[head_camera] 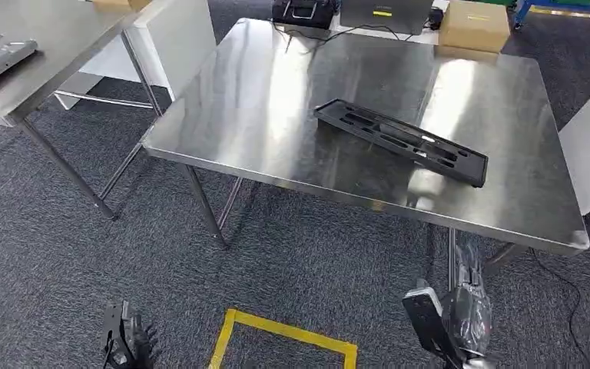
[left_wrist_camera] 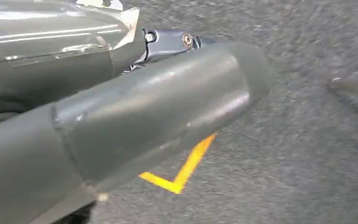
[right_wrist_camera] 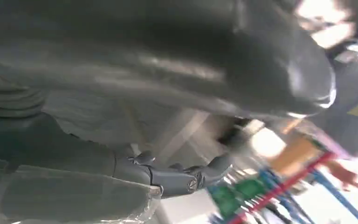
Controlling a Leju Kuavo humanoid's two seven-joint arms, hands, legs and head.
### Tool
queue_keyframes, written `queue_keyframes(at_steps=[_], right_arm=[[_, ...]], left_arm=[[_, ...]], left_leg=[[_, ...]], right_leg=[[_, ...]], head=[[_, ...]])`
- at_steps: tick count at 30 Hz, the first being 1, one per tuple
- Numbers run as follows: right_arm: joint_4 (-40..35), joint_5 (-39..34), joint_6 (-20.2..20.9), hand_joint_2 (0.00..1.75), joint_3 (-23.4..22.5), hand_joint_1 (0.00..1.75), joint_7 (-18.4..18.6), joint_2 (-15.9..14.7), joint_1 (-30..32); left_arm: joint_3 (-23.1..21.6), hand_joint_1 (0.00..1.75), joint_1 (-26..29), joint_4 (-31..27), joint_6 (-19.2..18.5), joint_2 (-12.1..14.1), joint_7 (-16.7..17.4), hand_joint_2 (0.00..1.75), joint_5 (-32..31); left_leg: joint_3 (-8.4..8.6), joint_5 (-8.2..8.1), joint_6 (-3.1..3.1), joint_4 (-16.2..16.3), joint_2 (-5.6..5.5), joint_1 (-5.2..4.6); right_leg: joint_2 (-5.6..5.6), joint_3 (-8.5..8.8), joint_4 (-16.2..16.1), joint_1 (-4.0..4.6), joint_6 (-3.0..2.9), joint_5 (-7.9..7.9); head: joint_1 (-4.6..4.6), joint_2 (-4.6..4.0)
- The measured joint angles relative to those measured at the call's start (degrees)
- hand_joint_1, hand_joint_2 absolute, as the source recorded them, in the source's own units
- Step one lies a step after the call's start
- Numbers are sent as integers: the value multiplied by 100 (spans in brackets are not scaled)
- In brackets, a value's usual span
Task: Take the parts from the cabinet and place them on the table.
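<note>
While both arms hang low near the grey carpet, the long black slotted part lies flat on the steel surface, slanting across its middle toward the right side. Left robot hand sits down by the yellow floor tape, fingers dark and small, and I can't tell how far they're spread. Right robot hand is a blur up close; fingers look apart, nothing visibly held, but I can't call it. A cardboard box rests at the far edge.
</note>
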Motion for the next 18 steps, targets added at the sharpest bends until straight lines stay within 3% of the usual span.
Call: queue_keyframes(at_steps=[2, 3, 4, 5, 7, 8, 9, 11, 12, 13, 14, 15, 16, 17, 18], right_arm=[[211, -24, -2, 0, -64, 0, -13, 53, 2], [310, -33, 6, 0, -110, 0, 8, 83, 2], [436, -53, 11, 0, -171, 0, 64, 114, -4], [620, -133, -13, 0, -262, 0, 79, 155, -22], [1285, -351, -189, 0, -547, 0, -67, 264, -203], [1732, -578, -285, 0, -749, 0, -268, 324, -346], [2296, -1001, -310, 0, -996, 0, -638, 370, -535], [3612, -2122, 14, 0, -1682, 0, -1319, 466, -969], [4191, -2664, 261, 0, -2069, 0, -1395, 505, -1116], [4700, -3101, 495, 0, -2467, 0, -1359, 534, -1219], [5113, -3349, 689, 0, -2812, 0, -1228, 564, -1283], [5486, -3416, 833, 0, -3120, 0, -974, 597, -1330], [5816, -3289, 894, 0, -3345, 0, -591, 625, -1343], [6092, -3032, 925, 0, -3452, 0, -204, 650, -1336], [6358, -2663, 982, 0, -3462, 0, 198, 669, -1332]], left_arm=[[42, 0, 55, 0, -29, 4, 4, 0, -24], [59, 0, 74, 0, -42, 4, 18, 0, -55], [85, 0, 93, 0, -74, 4, 54, 0, -91], [120, 0, 108, 0, -94, 2, 74, 0, -135], [144, 0, 127, -4, -157, -2, 116, 0, -231], [157, 0, 117, -13, -191, -4, 133, 0, -260], [164, 0, 125, -13, -208, -13, 142, 0, -300], [166, 0, 112, -7, -249, -22, 151, 0, -306], [162, 0, 88, 0, -258, -26, 151, 0, -306], [155, 0, 71, 9, -262, -35, 149, 0, -304], [142, 0, 55, 18, -262, -59, 149, 0, -295], [129, 0, 45, 33, -260, -48, 149, 0, -275], [111, 0, 45, 42, -245, -46, 149, 0, -225], [87, 0, 41, 48, -238, -48, 151, 0, -194], [28, 0, 40, 57, -208, -52, 159, 0, -164]], left_leg=[[-252, -532, -56, 883, -3, 2], [-298, -596, -71, 1176, -3, 2], [-209, -528, -73, 1198, -2, 5], [23, -373, -58, 932, -1, 5], [733, -59, -5, -79, -5, 5], [1000, -180, 40, -532, -31, -2], [969, -62, 81, -483, -36, -45], [933, -52, 133, -500, -38, -86], [911, -18, 181, -512, -44, -96], [890, 67, 270, -590, -38, -42], [844, 120, 300, -604, -32, -48], [778, 163, 361, -603, -28, -44], [713, 206, 366, -603, -21, -49], [644, 250, 365, -601, -11, -52], [573, 298, 359, -599, 4, -52]], right_leg=[[-5, -115, 22, 22, -14, 100], [-4, -178, 39, 31, -2, 130], [-5, -241, 66, 34, 1, 154], [-5, -289, 93, 35, 25, 171], [-1, -338, 129, 36, 62, 198], [-3, -362, 145, 43, 89, 219], [-3, -379, 148, 57, 130, 262], [-3, -404, 147, 40, 201, 308], [-7, -408, 117, 41, 256, 345], [-15, -484, 150, 93, 290, 326], [1, -544, 289, 49, 276, 185], [3, -686, 603, 51, 223, -83], [2, -836, 1010, 43, 188, -352], [1, -984, 1439, 31, 178, -585], [1, -1072, 1780, 26, 214, -692]], head=[[-2, 0], [0, 0], [-5, 0], [-2, 0], [-2, 0], [-5, 0], [9, 0], [-33, 0], [-15, 0], [-18, 0], [-13, 0], [22, 0], [26, 0], [24, 0], [37, 0]])
